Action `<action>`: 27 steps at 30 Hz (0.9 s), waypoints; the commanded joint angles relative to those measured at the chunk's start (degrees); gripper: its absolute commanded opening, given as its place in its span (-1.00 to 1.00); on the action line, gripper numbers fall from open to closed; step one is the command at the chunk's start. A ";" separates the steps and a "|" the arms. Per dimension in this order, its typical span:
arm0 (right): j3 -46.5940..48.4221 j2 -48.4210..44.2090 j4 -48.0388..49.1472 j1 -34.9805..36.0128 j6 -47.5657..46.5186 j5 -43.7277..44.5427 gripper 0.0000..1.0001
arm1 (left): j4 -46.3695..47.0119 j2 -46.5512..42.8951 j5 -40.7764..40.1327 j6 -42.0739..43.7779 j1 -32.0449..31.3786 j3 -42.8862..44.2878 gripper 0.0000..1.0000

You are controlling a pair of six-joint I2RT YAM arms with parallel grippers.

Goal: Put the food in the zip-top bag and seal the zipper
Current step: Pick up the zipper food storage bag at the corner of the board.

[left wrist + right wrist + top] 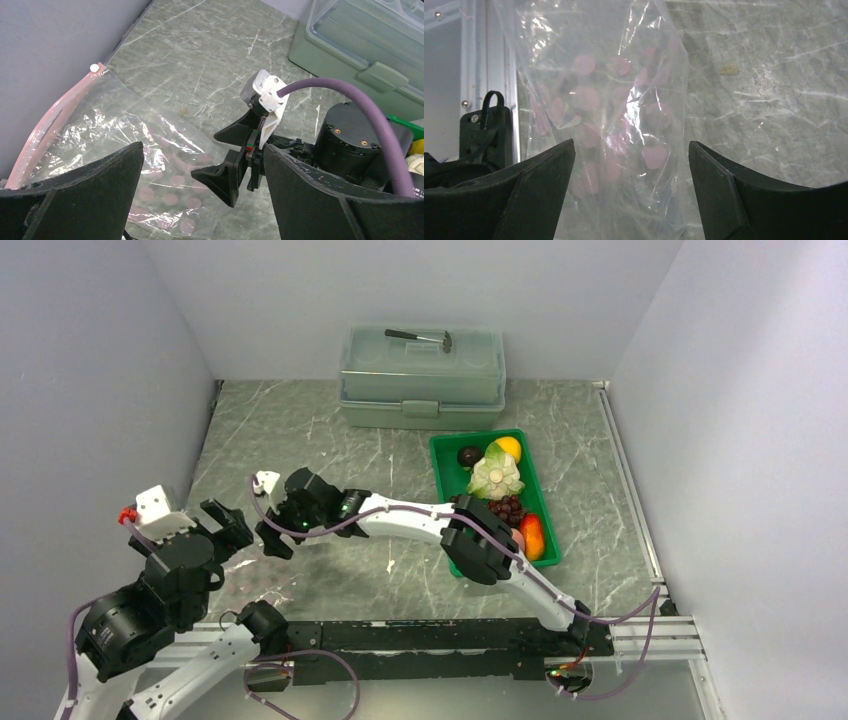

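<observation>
Plastic bag (100, 120) lies limp, flat. My left gripper (202, 155) and right gripper (631, 150) both gape, empty. Risk: I pinch both layers together and it won't open, or the grippers collide.

The zip-top bag (614, 100) runs off the bottom edge of my right wrist view, overhead I can barely make it out on the counter (350, 440), and my right arm (478, 545) covers the near left corner of the green tray (447, 478).
</observation>
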 commanded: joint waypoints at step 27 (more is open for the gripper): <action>-22.43 -18.66 14.55 0.47 -4.81 8.62 -1.00 | 1.77 1.43 0.17 0.67 0.76 -0.22 0.89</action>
